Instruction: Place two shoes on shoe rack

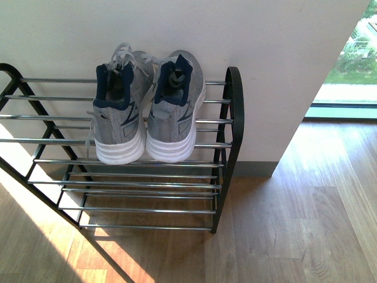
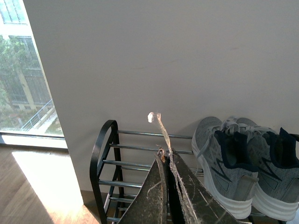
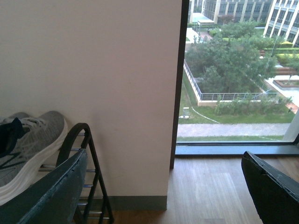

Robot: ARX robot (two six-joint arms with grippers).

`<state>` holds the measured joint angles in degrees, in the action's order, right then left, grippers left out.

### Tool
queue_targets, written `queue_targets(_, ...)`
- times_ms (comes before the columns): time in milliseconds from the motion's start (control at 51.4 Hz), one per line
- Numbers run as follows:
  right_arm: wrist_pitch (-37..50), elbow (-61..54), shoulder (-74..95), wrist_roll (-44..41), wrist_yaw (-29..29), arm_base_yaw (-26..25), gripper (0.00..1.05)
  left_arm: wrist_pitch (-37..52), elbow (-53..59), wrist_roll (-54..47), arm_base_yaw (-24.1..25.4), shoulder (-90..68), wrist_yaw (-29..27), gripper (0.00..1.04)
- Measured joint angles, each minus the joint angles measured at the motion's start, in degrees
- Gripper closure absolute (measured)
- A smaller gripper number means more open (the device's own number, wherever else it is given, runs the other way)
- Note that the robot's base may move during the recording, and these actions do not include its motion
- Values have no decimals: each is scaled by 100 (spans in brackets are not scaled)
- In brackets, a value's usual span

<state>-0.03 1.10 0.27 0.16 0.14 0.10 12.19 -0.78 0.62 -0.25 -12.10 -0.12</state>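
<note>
left gripper (image 2: 165, 156): my fingers are pressed together tip to tip with nothing gripped. a thin pale frayed strip (image 2: 158, 123) sticks up from between the tips.
right gripper (image 3: 163, 158): my jaws are spread wide and empty.
shoe rack (image 1: 231, 118): black frame with arched ends and chrome rods in several tiers. it stands on the floor (image 1: 294, 224), backed against the wall (image 1: 235, 35).
contents, top tier: left shoe (image 1: 119, 121) and right shoe (image 1: 175, 115), grey knit with navy collars and white soles. they sit side by side and touching, soles down on the rods, heels toward me and toes at the wall. they are nearer the rack's right end. a white lace (image 1: 89, 138) from the left shoe hangs down past the rods. neither gripper touches a shoe.
surroundings: wooden floor with a sunlit patch at the rack's left foot. a window (image 3: 233, 70) beyond the wall's right edge shows trees and buildings outside.
</note>
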Motion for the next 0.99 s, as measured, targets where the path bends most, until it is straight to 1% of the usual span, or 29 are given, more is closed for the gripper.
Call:
queue_targets(136,0,0,2,0,-2,0,9,-225,-2,0,0,225,0,104)
queue_targets(156,0,0,2,0,-2,0,9,-393,-2,0,0,365,-2,104)
queue_targets(175,0,0,2,0,-2,0,9,-756,-2,0,0,599,2,104)
queue_targets(234,0,0,0,0,0,0,9,-1132,-2,0,0,949,2,104)
queue_targets(740,0,0,-2,0,-4,0,9,-1220,-4,2,2,1121,9,103)
queue_targets(915,0,0,-2,-2,-7,0,9,-1220,-4,0,2,1121,7,79)
queue_targets(993,0,0,-2,0,-26,-2,9,-1220,-4,0,2,1121,-4,65)
